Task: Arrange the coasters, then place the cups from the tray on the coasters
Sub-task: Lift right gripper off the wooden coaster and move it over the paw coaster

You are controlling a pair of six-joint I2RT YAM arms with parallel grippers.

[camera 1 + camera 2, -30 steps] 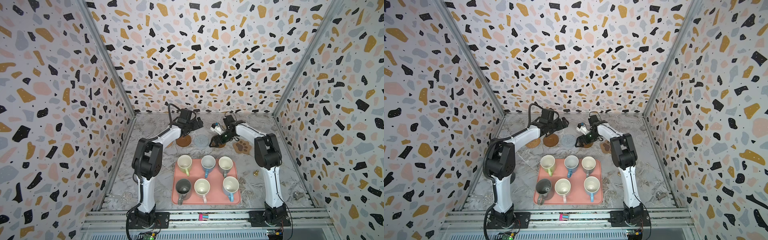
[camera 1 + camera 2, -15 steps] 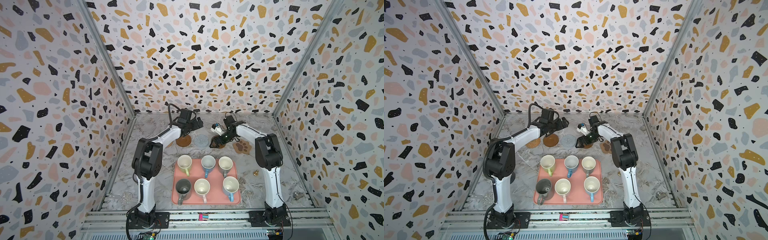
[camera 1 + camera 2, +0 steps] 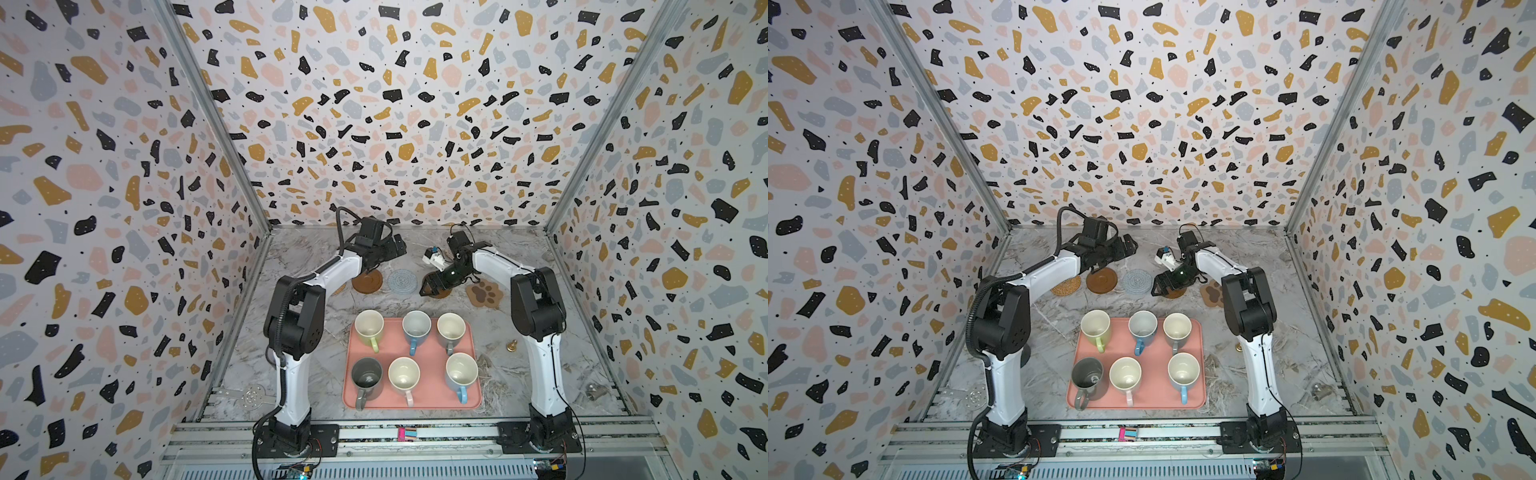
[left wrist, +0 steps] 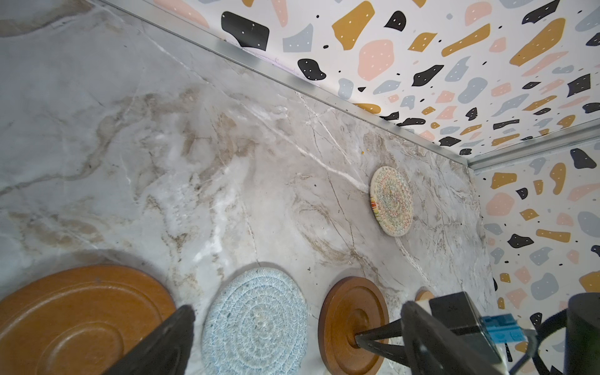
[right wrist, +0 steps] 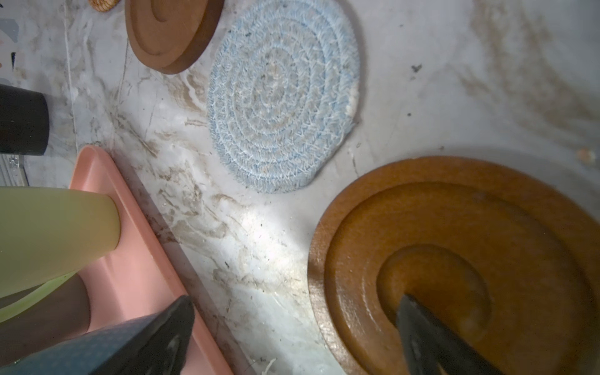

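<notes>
Six cups stand on the salmon tray (image 3: pixel 473 336) (image 3: pixel 1200 332): light green (image 3: pixel 369 327), blue (image 3: pixel 416 326), light grey (image 3: pixel 451 328), dark grey (image 3: pixel 366 376), pale pink (image 3: pixel 404 376) and a second blue (image 3: pixel 461 372). Behind the tray the coasters lie in a row: tan woven (image 3: pixel 1066 285), wooden disc (image 3: pixel 367 282) (image 4: pixel 74 318), blue-grey woven (image 3: pixel 402 281) (image 5: pixel 282 97), a second wooden disc (image 5: pixel 454 246) (image 4: pixel 350 321), and the paw (image 3: pixel 484 293). A cream woven one (image 4: pixel 391 201) lies near the back corner. My right gripper (image 3: pixel 432 287) (image 5: pixel 295 305) is open, one finger on the second disc. My left gripper (image 3: pixel 395 246) (image 4: pixel 296 310) hovers open and empty.
Patterned walls close in the marble table (image 3: pixel 316 257) on three sides. A small brass piece (image 3: pixel 511 345) lies right of the tray, a metal strainer disc (image 3: pixel 253 394) near the left arm's base, and a small glass (image 3: pixel 593 390) at the front right.
The right gripper has shifted slightly at the second wooden disc. The left arm, the cups and the other coasters look unmoved.
</notes>
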